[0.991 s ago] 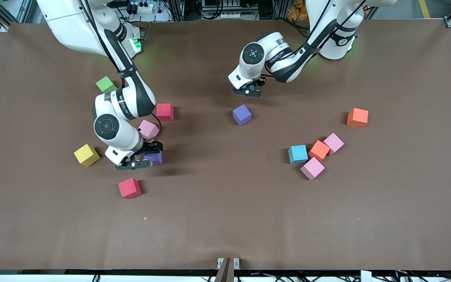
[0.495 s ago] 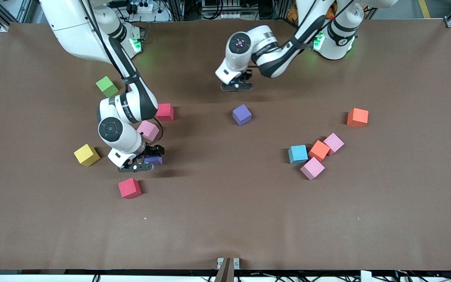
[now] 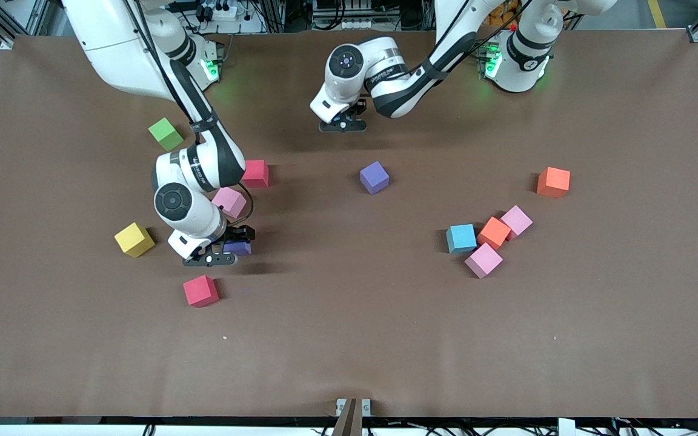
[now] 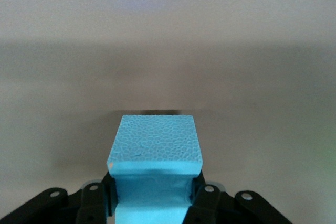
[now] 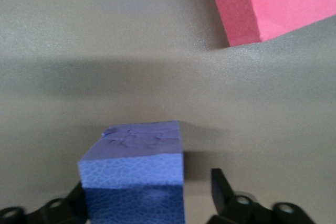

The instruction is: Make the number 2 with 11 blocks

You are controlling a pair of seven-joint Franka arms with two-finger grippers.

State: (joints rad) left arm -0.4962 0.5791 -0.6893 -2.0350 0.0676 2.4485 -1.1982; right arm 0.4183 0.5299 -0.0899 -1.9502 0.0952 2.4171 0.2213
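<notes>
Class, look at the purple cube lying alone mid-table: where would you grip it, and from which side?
Grip the lone purple cube by two opposite side faces, coming straight down from above. It sits flat with all four sides free, but turned askew to the edges of the table, so the tool should probably be rotated to meet parallel faces squarely.

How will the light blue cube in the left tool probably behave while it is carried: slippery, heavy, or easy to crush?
The light blue cube has a pebbled, matte skin, so it probably does not slip between the left tool's fingers. It looks like foam, so likely light and slightly squashy. Its flat faces suggest it would slide rather than roll when set down.
</notes>
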